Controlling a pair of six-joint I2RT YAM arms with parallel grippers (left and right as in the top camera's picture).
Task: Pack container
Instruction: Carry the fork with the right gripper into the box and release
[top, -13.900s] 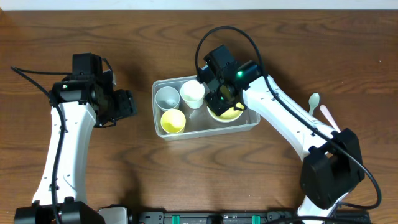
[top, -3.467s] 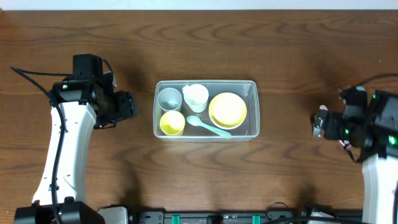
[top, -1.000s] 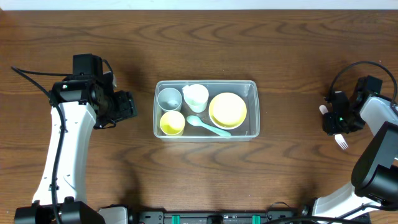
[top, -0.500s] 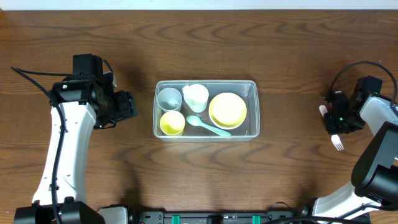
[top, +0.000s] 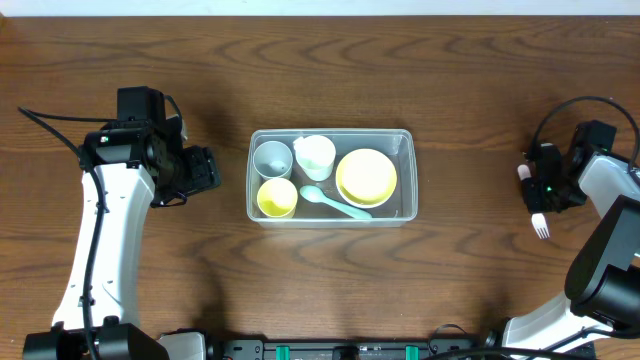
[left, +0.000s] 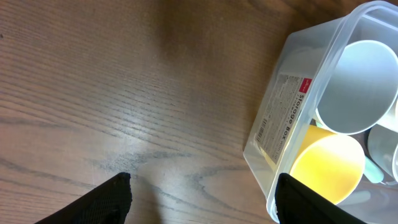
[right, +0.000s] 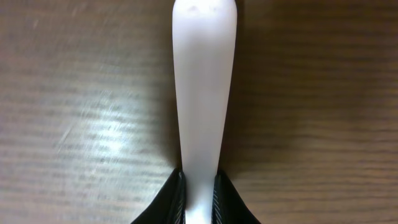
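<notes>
The large clear plastic rectangular container (top: 250, 182) with rounded corners sits at the middle of the brown wooden table (top: 470, 80), its long sides running left to right. Inside it, at the left end, stand 3 cups: a round grey cup (top: 271, 157) at the back, a white cup (top: 315, 155) just beside it and a yellow cup (top: 277, 197) at the front. A round yellow bowl (top: 366, 177) fills the right half, and a pale green plastic spoon (top: 335, 202) lies slanted between the yellow cup and the bowl. The left wrist view shows the container's end wall (left: 281, 127) with a printed label, the grey and yellow cups behind it. The left gripper (top: 205, 170) hangs just left of the container, its 2 fingers spread wide with bare wood between them. Well apart, near the table's right edge, the right gripper (top: 540, 192) is pinching the handle of a white plastic fork (top: 541, 228), whose tines point toward the front edge; the right wrist view shows the handle (right: 203, 93) clamped between the 2 fingertips (right: 176, 196).
</notes>
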